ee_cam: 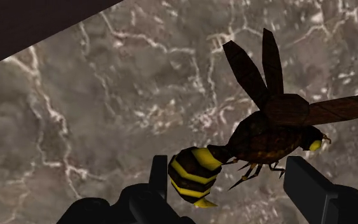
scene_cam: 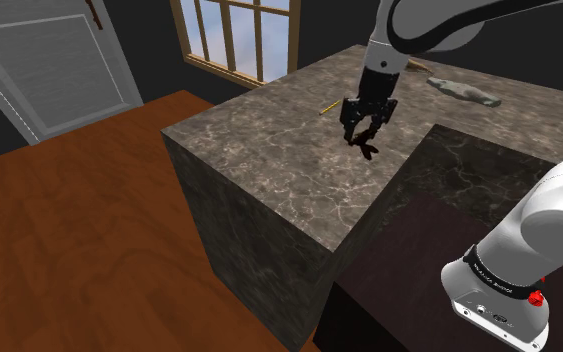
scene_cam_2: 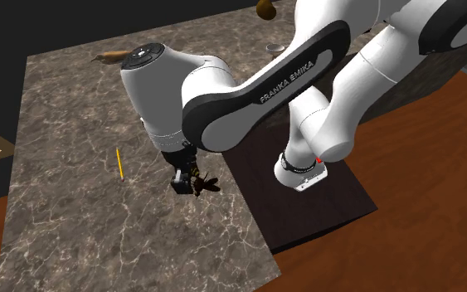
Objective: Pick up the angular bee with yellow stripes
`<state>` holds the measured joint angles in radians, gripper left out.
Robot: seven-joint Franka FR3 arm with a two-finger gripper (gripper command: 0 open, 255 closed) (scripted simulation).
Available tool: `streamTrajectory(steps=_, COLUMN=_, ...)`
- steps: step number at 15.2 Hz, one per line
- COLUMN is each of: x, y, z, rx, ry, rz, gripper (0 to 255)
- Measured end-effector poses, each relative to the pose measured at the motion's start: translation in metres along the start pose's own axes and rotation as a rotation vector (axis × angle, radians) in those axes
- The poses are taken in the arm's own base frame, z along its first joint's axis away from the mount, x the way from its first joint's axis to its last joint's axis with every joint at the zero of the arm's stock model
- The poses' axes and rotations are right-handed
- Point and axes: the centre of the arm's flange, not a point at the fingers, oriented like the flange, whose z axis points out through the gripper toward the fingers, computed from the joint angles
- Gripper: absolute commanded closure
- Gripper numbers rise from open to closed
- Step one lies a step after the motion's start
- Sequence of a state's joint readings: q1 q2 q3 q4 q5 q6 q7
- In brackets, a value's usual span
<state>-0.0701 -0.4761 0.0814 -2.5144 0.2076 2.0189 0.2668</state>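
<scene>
Bee between wide-apart fingers, striped abdomen beside one finger, not clasped

A dark veined marble counter stands on a reddish wooden floor, with a wood-framed window showing blue sky beyond its far edge and a grey panelled door in the dark wall beside.
</scene>
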Motion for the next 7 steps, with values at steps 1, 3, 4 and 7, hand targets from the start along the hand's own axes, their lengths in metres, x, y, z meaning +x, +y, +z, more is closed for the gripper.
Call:
streamTrajectory(steps=1, x=-0.001, y=-0.001, z=-0.005, rx=0.0, ry=0.0, rz=0.0, gripper=255)
streamTrajectory(steps=3, x=0.0, y=-0.003, z=-0.017, rx=0.0, ry=0.0, rz=0.0, gripper=255)
streamTrajectory(steps=4, x=-0.001, y=-0.003, z=-0.023, rx=0.0, ry=0.0, rz=0.0, gripper=255)
streamTrajectory(steps=7, x=-0.002, y=-0.006, z=-0.035, rx=0.0, ry=0.0, rz=0.0, gripper=255)
